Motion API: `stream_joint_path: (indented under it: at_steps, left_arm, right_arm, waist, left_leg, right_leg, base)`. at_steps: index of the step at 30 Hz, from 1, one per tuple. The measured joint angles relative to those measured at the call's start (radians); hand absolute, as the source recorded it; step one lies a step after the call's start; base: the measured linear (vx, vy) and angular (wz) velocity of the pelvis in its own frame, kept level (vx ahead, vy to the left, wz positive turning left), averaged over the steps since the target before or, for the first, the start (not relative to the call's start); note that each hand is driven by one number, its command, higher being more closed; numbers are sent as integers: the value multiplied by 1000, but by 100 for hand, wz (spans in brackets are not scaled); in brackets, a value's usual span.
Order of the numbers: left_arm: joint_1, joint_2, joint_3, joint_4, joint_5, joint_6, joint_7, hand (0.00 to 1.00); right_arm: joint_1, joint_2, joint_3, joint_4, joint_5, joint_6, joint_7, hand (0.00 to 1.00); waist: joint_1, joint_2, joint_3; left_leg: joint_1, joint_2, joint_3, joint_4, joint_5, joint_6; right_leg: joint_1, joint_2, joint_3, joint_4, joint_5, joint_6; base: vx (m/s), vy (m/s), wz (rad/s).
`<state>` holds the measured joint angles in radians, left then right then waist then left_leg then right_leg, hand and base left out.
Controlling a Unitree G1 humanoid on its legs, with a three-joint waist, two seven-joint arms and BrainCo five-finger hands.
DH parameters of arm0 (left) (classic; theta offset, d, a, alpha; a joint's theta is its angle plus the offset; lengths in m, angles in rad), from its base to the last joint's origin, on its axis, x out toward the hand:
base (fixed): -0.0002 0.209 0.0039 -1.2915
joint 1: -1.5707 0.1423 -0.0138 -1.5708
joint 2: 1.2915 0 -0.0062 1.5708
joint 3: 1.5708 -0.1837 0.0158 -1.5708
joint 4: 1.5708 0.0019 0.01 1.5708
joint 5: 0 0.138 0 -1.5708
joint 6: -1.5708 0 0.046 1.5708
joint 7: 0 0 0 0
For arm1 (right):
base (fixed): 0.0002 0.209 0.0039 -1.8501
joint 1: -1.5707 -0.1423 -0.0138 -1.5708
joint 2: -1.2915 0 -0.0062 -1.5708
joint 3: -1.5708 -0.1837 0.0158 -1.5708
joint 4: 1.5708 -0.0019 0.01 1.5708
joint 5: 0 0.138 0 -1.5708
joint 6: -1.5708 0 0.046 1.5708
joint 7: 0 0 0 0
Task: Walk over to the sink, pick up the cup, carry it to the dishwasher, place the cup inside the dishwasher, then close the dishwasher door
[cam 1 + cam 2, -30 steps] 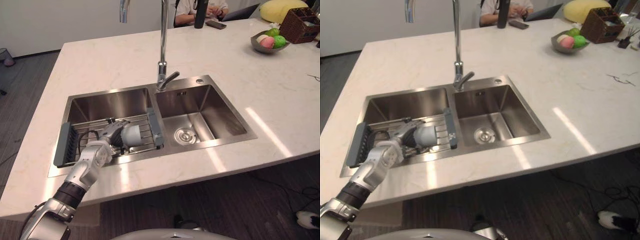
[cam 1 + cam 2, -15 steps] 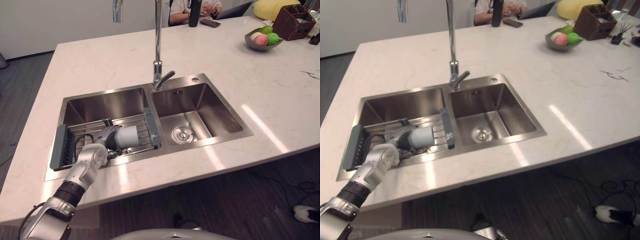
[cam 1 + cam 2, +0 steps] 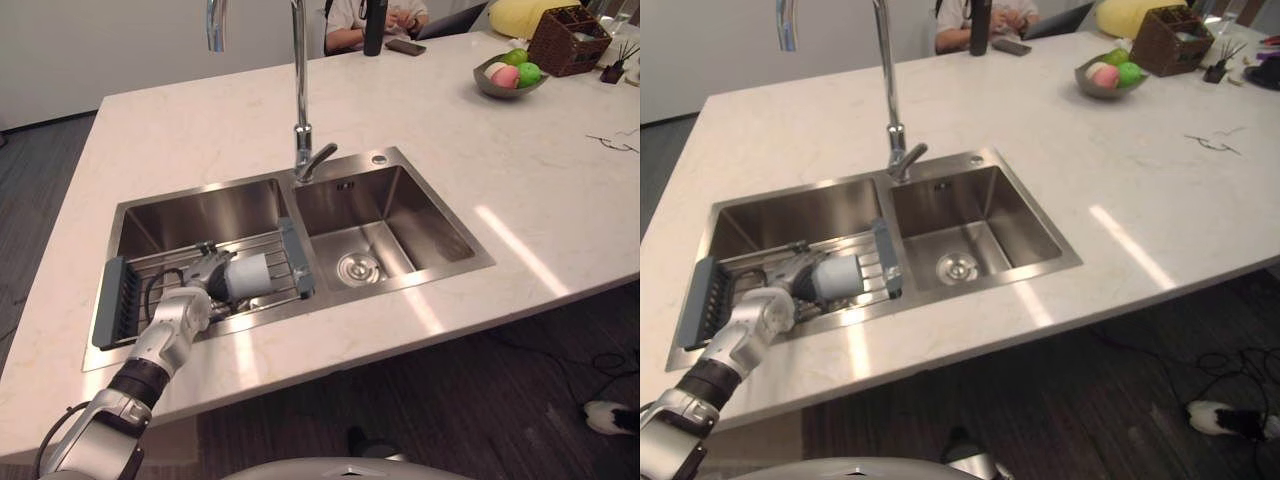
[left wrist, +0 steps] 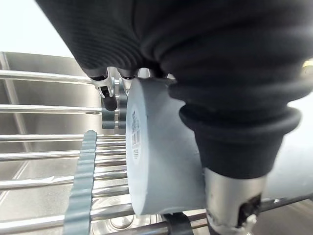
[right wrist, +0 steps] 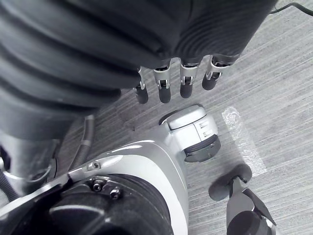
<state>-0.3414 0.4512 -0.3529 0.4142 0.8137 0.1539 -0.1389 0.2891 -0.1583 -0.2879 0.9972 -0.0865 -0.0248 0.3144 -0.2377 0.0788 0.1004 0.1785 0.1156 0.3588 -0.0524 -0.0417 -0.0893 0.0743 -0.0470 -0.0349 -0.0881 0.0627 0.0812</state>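
**Desk:** What does the left eye view give us?

**Photographer:** A pale stone table (image 3: 200,120) with a steel double sink (image 3: 425,215) and a tall tap (image 3: 298,100) between the basins. In the left basin a wire rack (image 3: 118,303) with grey ends spans the bowl. The grey cup (image 3: 248,273) lies on its side over the bars. The left hand (image 3: 205,275) is open round its end farthest from the tap. A fruit bowl (image 3: 510,80) and a wicker basket (image 3: 565,38) stand at the far right corner, and a person (image 3: 375,15) sits at the far edge.

**Desk:** And the right eye view?

**Photographer:** The same scene: cup (image 3: 838,275) in the left basin, hand (image 3: 790,290) on it.

**Desk:** The left wrist view?

**Photographer:** The cup (image 4: 156,161) fills the middle. The fingers (image 4: 108,95) are spread beyond its far side and the thumb (image 4: 234,205) is at the near side, so it is not clamped. I cannot tell whether it rests on the bars (image 4: 49,110).

**Desk:** The right wrist view?

**Photographer:** The right hand (image 5: 164,90) hangs over a grey floor (image 5: 274,98), fingers slack and apart, holding nothing.
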Motion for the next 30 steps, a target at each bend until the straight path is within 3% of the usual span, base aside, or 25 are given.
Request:
stream_joint_path:
  at_steps: [1, 2, 12, 16, 19, 23, 30]
  left_arm:
    - [-8, 0, -2, 7, 16, 1, -15, 0]
    - [-19, 0, -3, 19, 21, 5, -32, 100]
    - [-69, -2, -14, 91, 64, 76, -157, 100]
    - [-77, -2, -16, 111, 24, 81, -142, 100]
    - [-72, -1, -24, 124, -29, 54, -86, 100]
    - [-49, -2, -26, 115, -87, -15, -22, 100]
    - [-6, -2, -20, 62, -217, -71, 63, 100]
  right_arm:
    - [0, 0, 0, 0, 0, 0, 0, 0]
    - [0, 0, 0, 0, 0, 0, 0, 0]
    - [-1, -10, 1, 0, -1, 8, 2, 0]
    - [-1, -11, 1, 0, -2, 10, 3, 0]
    - [-1, -11, 1, 1, -2, 10, 3, 0]
    - [-2, -12, 1, 2, -2, 6, 2, 0]
    - [-5, -10, 9, 4, 1, 5, 2, 0]
  waist:
    - [0, 1, -1]
    - [-1, 2, -1]
    - [-13, 13, -9]
    - [-15, 13, -9]
    - [-12, 13, -9]
    - [-12, 12, -9]
    - [-3, -1, -5]
  left_leg:
    - [0, 0, 0, 0, 0, 0]
    - [0, 0, 0, 0, 0, 0]
    - [15, 4, 20, -2, -5, -6]
    - [16, 6, 20, -2, -4, -7]
    - [16, 6, 14, -2, -3, -7]
    - [16, 6, -5, -3, -2, -6]
    - [16, 4, -32, -3, -1, -4]
  right_leg:
    - [0, 0, 0, 0, 0, 0]
    - [0, 0, 0, 0, 0, 0]
    - [1, 7, 21, 0, 0, 0]
    - [1, 9, 20, 0, -3, 3]
    - [3, 9, 14, 0, -4, 4]
    - [15, 6, -8, 0, -5, 3]
    - [30, 0, -38, 0, -11, 12]
  base:
    - [0, 0, 0]
    - [0, 0, 0]
    - [-17, -17, -7]
    - [-23, -27, -2]
    - [-10, -16, 5]
    - [2, -11, 14]
    - [4, -19, 12]
